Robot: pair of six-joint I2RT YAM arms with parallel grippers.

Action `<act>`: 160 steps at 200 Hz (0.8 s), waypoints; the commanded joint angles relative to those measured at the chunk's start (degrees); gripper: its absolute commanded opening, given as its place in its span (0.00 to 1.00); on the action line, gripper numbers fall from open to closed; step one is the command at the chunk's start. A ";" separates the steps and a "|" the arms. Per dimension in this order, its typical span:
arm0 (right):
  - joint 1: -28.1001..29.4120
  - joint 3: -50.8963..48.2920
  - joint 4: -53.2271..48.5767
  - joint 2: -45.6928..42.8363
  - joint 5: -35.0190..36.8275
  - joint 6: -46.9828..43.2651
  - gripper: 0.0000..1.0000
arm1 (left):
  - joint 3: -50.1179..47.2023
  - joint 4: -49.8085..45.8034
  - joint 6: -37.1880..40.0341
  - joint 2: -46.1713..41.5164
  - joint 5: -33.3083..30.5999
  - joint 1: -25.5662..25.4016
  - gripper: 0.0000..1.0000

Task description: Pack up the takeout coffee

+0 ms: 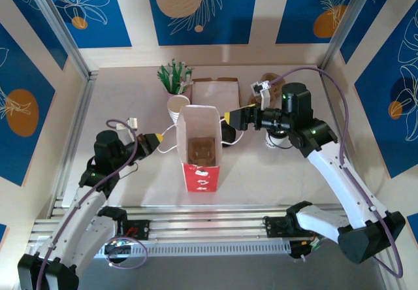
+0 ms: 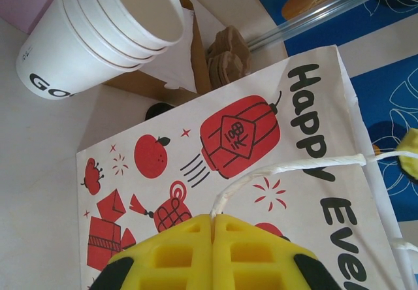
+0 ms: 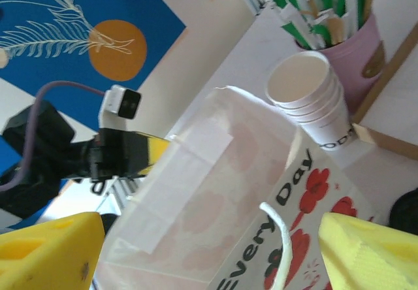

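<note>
The left gripper point(image 2: 212, 219) is clamping its yellow fingers fully together on the white cord handle point(image 2: 287, 167) of the red-and-white paper bag point(image 1: 199, 179), holding that cord out sideways from the bag's left wall. The bag is standing upright and open-topped at the middle of the table point(image 1: 124, 100), and a brown moulded cup carrier point(image 1: 201, 149) is sitting at its bottom. The right gripper point(image 3: 209, 228) is hanging just beside the bag's right wall near its rim, with its jaws standing wide apart and gripping nothing. The bag's other cord handle point(image 3: 279, 234) is showing beyond the gap between them. The takeout coffee point(image 1: 228, 134) is standing on the table outside the bag, well off to its right and under the right arm's wrist, partly hidden by the arm. A stack of lidless white paper cups point(image 2: 98, 29) is standing behind the bag, near its far left corner
</note>
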 commanded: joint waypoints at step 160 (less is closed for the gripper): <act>-10.29 14.86 -38.29 17.38 46.50 7.38 0.99 | 5.00 -11.43 1.00 -5.72 -3.13 -0.74 0.00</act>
